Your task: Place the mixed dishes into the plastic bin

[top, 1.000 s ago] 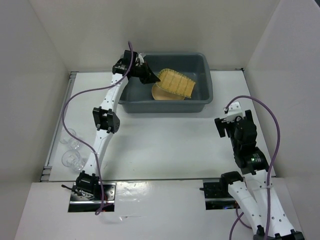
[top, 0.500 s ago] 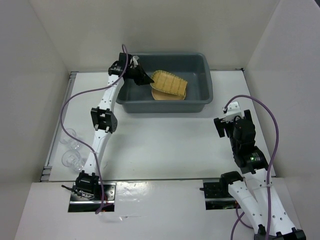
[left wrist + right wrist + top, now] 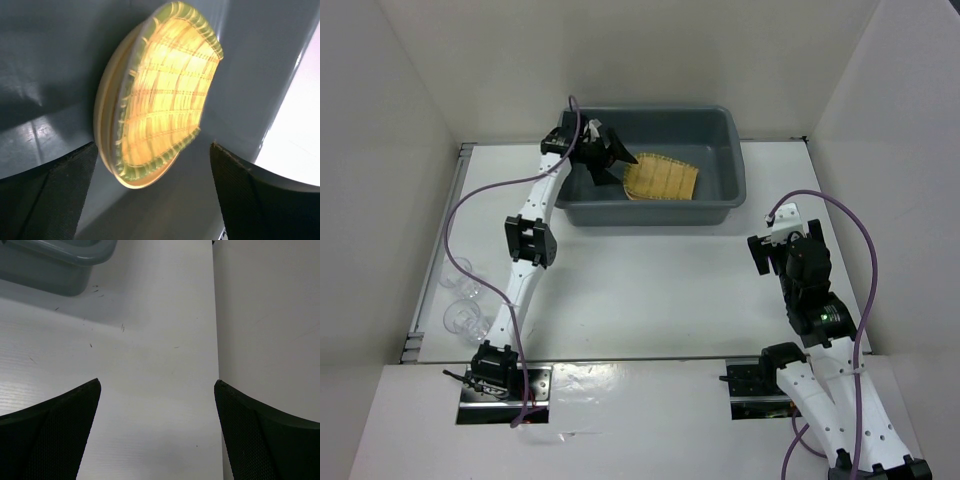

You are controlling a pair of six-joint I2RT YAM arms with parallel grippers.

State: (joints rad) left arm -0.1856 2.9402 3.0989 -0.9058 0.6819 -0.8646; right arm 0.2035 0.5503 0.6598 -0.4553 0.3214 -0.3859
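Just ahead of the left gripper (image 3: 610, 157), between its spread fingers (image 3: 55, 195) and touching neither, the tray (image 3: 165, 105) lies on a plate (image 3: 106, 132) down in the bin (image 3: 735, 150). I can't tell whether a second plate sits under it. The jaws are wide and hold nothing.

My worry is the exit. The fingers seem low inside the bin, near its left wall, so a careless lift could clip the rim or hook the tray's woven edge and drag it askew.

Well behind that gripper, by its arm's base, clear cups (image 3: 460, 300) stand bunched. They look light and hard to see, so I'd expect a knock-over there.

The right gripper (image 3: 157, 382) hangs wide, nothing in it, over the table (image 3: 150, 340).
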